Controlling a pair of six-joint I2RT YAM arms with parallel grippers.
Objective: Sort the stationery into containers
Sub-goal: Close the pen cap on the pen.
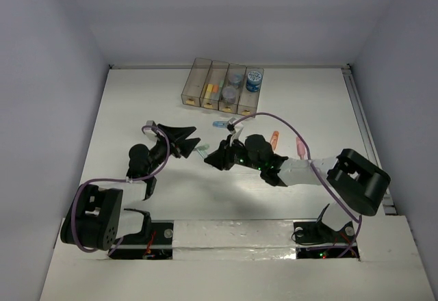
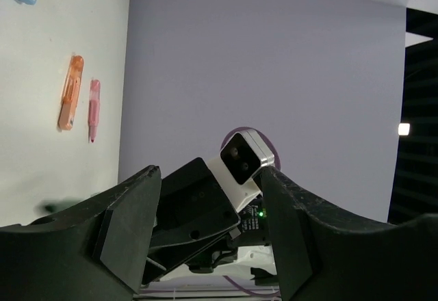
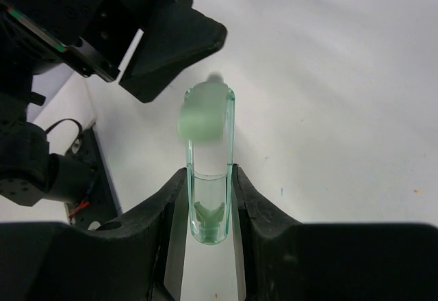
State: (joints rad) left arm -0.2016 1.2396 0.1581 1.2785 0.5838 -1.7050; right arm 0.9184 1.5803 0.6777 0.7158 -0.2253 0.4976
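Nearest, two black robot arms [image 1: 96, 219] bolted to a white mounting strip [image 1: 233, 236], with one purple cable [image 1: 287, 118] looping along each. Ahead of them, right gripper [image 3: 209, 181] with both fingers pressed tight on one pale-green translucent marker-like stick [image 3: 208, 120], clear barrel in the grip and green cap pointing away. Close by and facing it, left gripper [image 2: 210, 172] with fingers spread wide apart.

Beyond, three loose sticks lying flat. To the right, one translucent orange stick [image 1: 274, 138] and one slim pink stick [image 1: 300, 148], near each other but apart. Farther back, one pale-blue stick [image 1: 220, 124] just in front of the containers. Farthest, four narrow smoky-brown translucent plastic bins [image 1: 222, 85] side by side in a row, a small yellow label on each near end. Counted from the left: in the second, a yellow stick [image 1: 209, 90], an orange one and a greenish one; in the third, two grey-blue round rolls [image 1: 229, 94]; in the fourth, one brighter blue roll [image 1: 254, 76].

Underneath everything, a matte white tabletop [image 1: 137, 109], closed in on three sides by plain pale-lilac walls [image 1: 233, 14].

From the left wrist, pale-blue stick cut off at the frame's corner and only one bin corner showing. Contents of the first bin too faint to make out. Green cap blurred in the right wrist view.
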